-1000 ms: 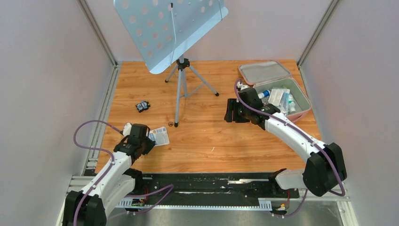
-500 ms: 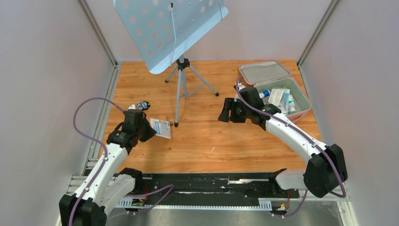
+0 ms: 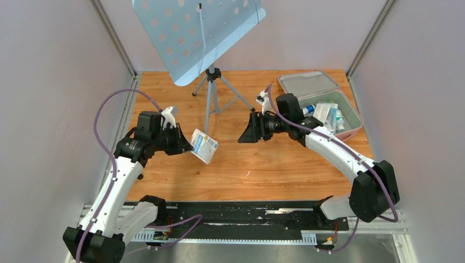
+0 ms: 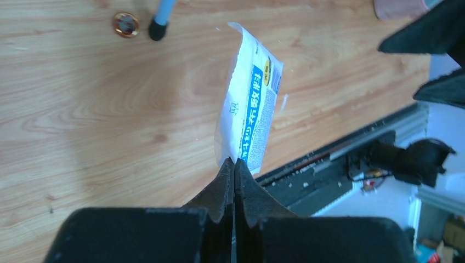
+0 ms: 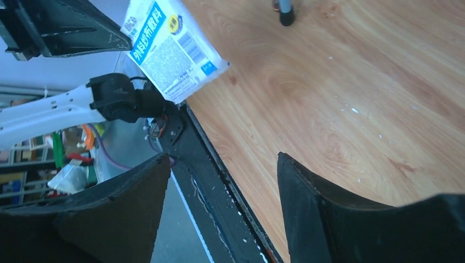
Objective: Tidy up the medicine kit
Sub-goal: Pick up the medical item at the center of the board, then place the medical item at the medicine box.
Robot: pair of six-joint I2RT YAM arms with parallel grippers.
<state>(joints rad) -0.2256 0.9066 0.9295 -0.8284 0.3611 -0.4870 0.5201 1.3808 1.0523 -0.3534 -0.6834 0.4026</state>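
Observation:
The pink medicine kit (image 3: 351,133) lies open at the back right, its grey lid (image 3: 307,84) folded back and several packets and bottles (image 3: 328,114) inside. My left gripper (image 3: 185,146) (image 4: 235,163) is shut on the edge of a white-and-blue packet (image 3: 204,146) (image 4: 249,107) and holds it above the table. The same packet (image 5: 173,46) shows at the top of the right wrist view. My right gripper (image 3: 247,133) (image 5: 222,164) stands open and empty, facing the packet from the right, a short gap away.
A music stand with a perforated blue-grey plate (image 3: 197,33) stands on a tripod (image 3: 211,101) at the back centre; one tripod foot (image 4: 158,33) and a small round coin-like disc (image 4: 125,23) lie beyond the packet. The black rail (image 3: 247,211) runs along the near table edge.
My left gripper closed on the packet, lifted it off the table and carried it right. My right gripper moved left, away from the kit toward the packet, and opened wider.

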